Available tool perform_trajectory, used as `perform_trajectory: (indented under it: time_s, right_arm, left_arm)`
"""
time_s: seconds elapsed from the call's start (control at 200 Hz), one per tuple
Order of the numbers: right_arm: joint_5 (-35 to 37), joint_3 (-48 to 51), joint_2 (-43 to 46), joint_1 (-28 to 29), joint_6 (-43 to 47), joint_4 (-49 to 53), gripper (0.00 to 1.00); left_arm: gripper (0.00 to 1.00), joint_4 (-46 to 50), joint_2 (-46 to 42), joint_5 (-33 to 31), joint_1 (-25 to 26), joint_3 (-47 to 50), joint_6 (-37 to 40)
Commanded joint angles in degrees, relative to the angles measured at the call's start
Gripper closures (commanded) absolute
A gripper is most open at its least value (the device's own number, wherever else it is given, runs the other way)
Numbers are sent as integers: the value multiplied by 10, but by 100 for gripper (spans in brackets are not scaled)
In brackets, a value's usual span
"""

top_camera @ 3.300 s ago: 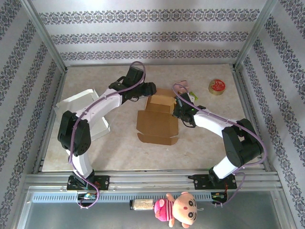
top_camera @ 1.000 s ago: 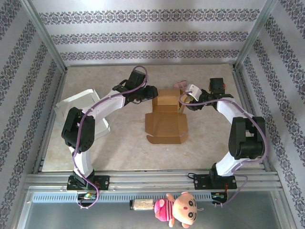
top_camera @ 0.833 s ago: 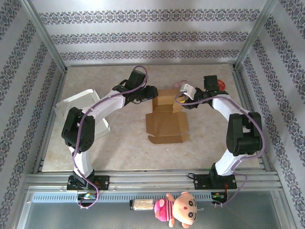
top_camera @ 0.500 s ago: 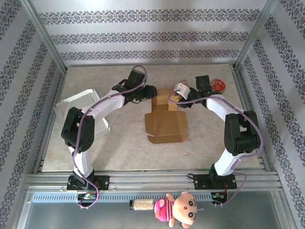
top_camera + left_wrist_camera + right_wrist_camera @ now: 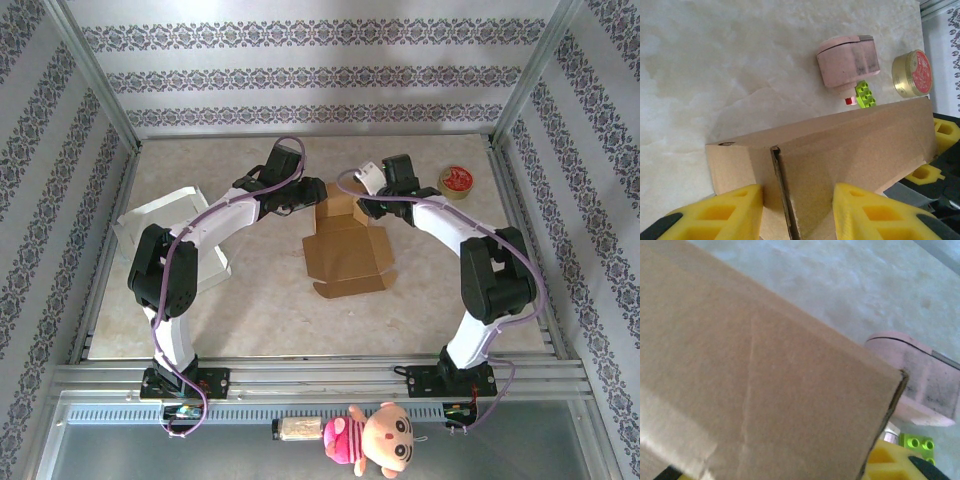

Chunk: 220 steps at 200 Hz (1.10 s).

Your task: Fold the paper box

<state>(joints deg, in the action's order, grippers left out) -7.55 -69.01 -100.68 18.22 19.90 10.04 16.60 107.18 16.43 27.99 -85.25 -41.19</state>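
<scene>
The brown paper box (image 5: 345,250) lies partly folded mid-table, rear wall raised, front flaps flat. My left gripper (image 5: 318,194) is at its rear left corner. In the left wrist view the left gripper (image 5: 797,215) stands open, yellow fingers (image 5: 720,215) astride the upright edge of a box wall (image 5: 850,145) with gaps either side. My right gripper (image 5: 370,206) is at the rear right corner. A box panel (image 5: 765,375) covers the right gripper (image 5: 782,467); one yellow fingertip (image 5: 892,460) shows past its edge. Its grip is hidden.
Behind the box lie a pink block (image 5: 847,60), a small green brick (image 5: 865,94) and a gold tin with a red lid (image 5: 457,181). A white tray (image 5: 150,225) sits at the left under the left arm. A plush doll (image 5: 375,440) hangs at the front rail.
My right arm has risen and shifted rearward at the box's rear right corner, its jaws narrowing. The box has turned slightly. The left arm has stayed put.
</scene>
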Motion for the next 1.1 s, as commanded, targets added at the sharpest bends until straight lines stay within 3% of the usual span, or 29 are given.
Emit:
perform_trajectory:
  time_s: [0.0,0.075,0.165,0.225,0.32,0.42,0.665,0.74,0.82,0.874,0.989,1.094]
  right_arm:
    - [62,-16,-18,47,-88,74,72]
    - [65,-13,-12,48,-174,72,85]
    - [14,-6,-15,56,-298,61,100]
    - [26,13,-21,70,-340,29,99]
    - [57,35,-39,86,-380,-15,79]
    - [63,52,-55,86,-401,-67,73]
    - [122,75,-67,90,-397,-166,96]
    - [143,85,-65,93,-404,-178,96]
    - [158,98,-64,94,-432,-195,82]
    - [155,99,-70,94,-446,-203,80]
    - [138,78,-87,91,-459,-200,91]
    - [128,88,-60,90,-415,-208,100]
  left_arm:
    - [59,17,-6,18,1,11,13]
    - [59,10,-17,18,1,21,10]
    - [59,-3,-22,25,0,29,4]
    - [59,-1,-22,25,-1,26,1]
    - [59,-6,-21,29,-1,31,-5]
    - [59,-1,-22,32,-1,32,-3]
    - [59,-2,-24,29,-1,36,-6]
    - [59,-3,-25,29,-1,37,-7]
    - [59,-3,-27,28,-1,39,-6]
    - [59,-1,-29,27,-1,38,-6]
    - [59,1,-36,27,-1,37,-6]
    - [58,0,-69,11,-1,48,-1]
